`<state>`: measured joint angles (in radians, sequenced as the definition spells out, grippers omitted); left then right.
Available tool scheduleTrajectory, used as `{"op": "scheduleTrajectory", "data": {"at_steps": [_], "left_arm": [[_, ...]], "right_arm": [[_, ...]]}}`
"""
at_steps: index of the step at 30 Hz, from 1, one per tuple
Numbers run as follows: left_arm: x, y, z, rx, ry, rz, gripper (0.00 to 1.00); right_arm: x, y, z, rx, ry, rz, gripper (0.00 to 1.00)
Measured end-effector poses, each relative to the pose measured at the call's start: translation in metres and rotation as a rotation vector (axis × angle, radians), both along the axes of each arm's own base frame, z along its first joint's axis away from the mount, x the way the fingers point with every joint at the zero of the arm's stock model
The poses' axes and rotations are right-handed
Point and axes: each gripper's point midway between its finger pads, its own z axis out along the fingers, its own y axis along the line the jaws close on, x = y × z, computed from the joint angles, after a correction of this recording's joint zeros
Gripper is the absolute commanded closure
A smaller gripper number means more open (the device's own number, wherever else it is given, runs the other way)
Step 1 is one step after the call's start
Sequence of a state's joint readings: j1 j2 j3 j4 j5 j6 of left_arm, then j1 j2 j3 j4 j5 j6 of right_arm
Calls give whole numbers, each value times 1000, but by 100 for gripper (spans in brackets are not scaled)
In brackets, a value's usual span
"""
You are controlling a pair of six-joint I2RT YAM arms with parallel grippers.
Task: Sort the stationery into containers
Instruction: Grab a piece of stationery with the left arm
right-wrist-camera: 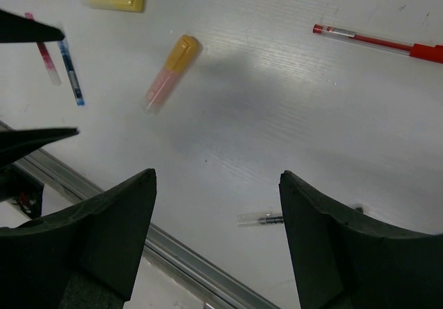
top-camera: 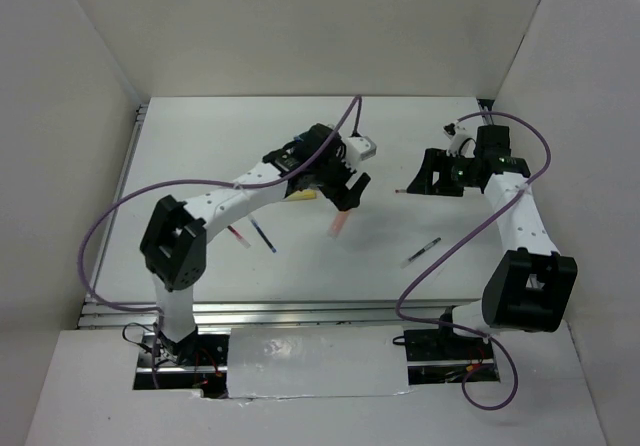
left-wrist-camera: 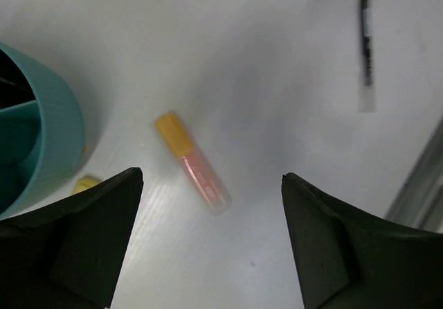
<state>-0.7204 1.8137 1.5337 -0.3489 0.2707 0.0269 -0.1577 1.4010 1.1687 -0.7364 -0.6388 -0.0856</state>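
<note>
Since the left gripper [left-wrist-camera: 212, 177] hangs wide open with nothing in it, the step looks like a pick of the orange-capped pink marker [left-wrist-camera: 192, 163]. It lies mid-table on the table [top-camera: 200, 136], right under the jaws.

Nearest the near edge: black pen [top-camera: 421, 252] right of centre, blue pen [top-camera: 265, 236] and pink-red pen [top-camera: 238, 236] side by side left of centre. All sit apart from the marker, no obstruction.

The marker sits slantwise to the fingers. I'd turn the wrist to close across the barrel, drop straight, and clamp mid-body, not on the cap.

Just beyond it is the teal organizer [left-wrist-camera: 41, 136], hidden under the wrist in the top view. Its wall is near one finger, so mind it on the descent. A yellow marker [right-wrist-camera: 114, 1] lies just beside its base and could get nudged.

Farther right, the right gripper [right-wrist-camera: 217, 178] is also wide and empty. It is well apart, near a red pen [right-wrist-camera: 377, 41], and not in the way.
</note>
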Motion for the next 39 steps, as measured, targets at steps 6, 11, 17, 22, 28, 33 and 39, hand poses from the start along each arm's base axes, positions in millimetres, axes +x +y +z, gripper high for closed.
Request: {"op": "scheduleTrajectory", "data": {"at_steps": [6,11,17,22,28,33,39], "left_arm": [[26,-8,-56,211,51,122,29],[30,-16,-99,347,153,167,38],[29,7,-126,444,262,214,29],[38,6,-130,448,274,224,34],[28,8,-143,454,334,197,43],[23,10,-148,458,349,176,62],[-1,34,-150,497,349,81,71]], "right_arm": [[1,-4,1,1,-4,-12,22],[1,-8,2,3,-12,-23,21],[-2,-9,1,5,-16,-28,21],[-4,-9,3,6,-25,-30,21],[-3,-11,3,7,-25,-38,21],[-3,-11,4,9,-25,-37,21],[-4,-10,5,13,-30,-34,21]]}}
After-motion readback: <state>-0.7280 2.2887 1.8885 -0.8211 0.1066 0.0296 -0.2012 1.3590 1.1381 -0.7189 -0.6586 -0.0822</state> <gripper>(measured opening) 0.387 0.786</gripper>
